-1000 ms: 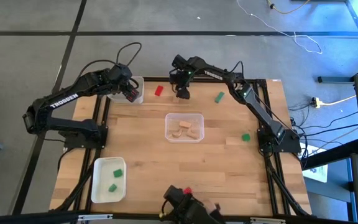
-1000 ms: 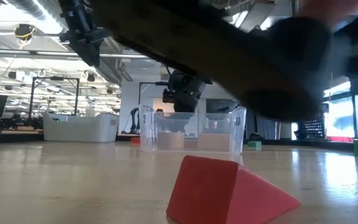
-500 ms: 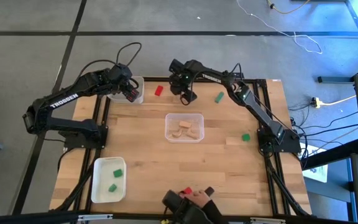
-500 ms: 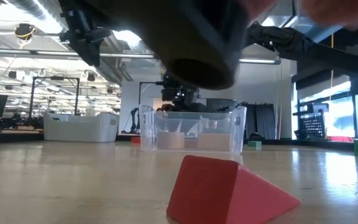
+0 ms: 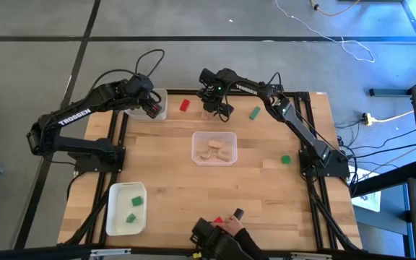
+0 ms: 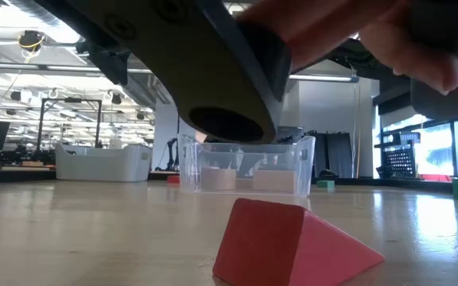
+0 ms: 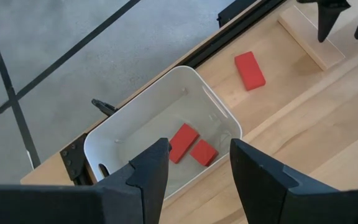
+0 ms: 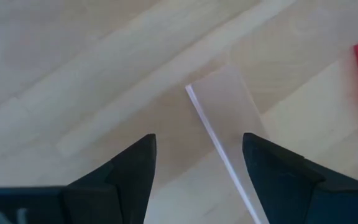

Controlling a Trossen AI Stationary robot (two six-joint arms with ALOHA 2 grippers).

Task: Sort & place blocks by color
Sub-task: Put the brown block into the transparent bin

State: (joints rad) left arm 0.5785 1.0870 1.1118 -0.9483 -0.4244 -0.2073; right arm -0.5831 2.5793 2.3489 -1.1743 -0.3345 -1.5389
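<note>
I am keeping my left gripper (image 7: 192, 171) over the white tray (image 7: 124, 134) with two red blocks (image 7: 191, 146) inside, fingers apart and holding nothing. My right gripper (image 5: 219, 110) is hanging over a plain wooden block near another red block (image 5: 185, 105), fingers wide apart (a person's hand (image 5: 231, 232) is reaching in at the near edge).

A person's hand (image 6: 372, 40) and a dark blurred object (image 6: 213, 79) hide my low view above the clear tray (image 6: 245, 171) — right gripper unseen there

The table (image 5: 266, 188) is showing pale, matt wood grain; the red block (image 6: 293, 246) is looking smoothly painted; the clear tray (image 6: 249, 167) is gleaming glossy plastic.
</note>
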